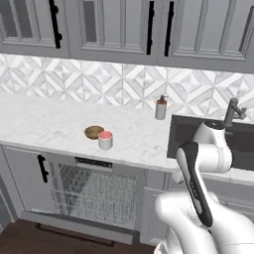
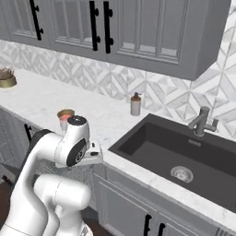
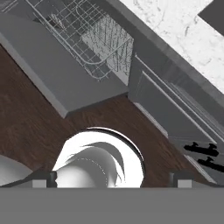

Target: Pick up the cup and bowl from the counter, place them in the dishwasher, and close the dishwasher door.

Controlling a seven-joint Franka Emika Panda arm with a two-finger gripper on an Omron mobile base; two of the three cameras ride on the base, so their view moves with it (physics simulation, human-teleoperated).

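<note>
So far nothing is loaded: the cup and the bowl at its ten o'clock sit on the counter. The dishwasher door hangs down, and the gripper is spread wide and empty.

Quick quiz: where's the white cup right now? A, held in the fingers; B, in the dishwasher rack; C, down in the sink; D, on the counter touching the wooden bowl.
D: the cup stands on the marble counter right against the bowl, above the open dishwasher.
</note>
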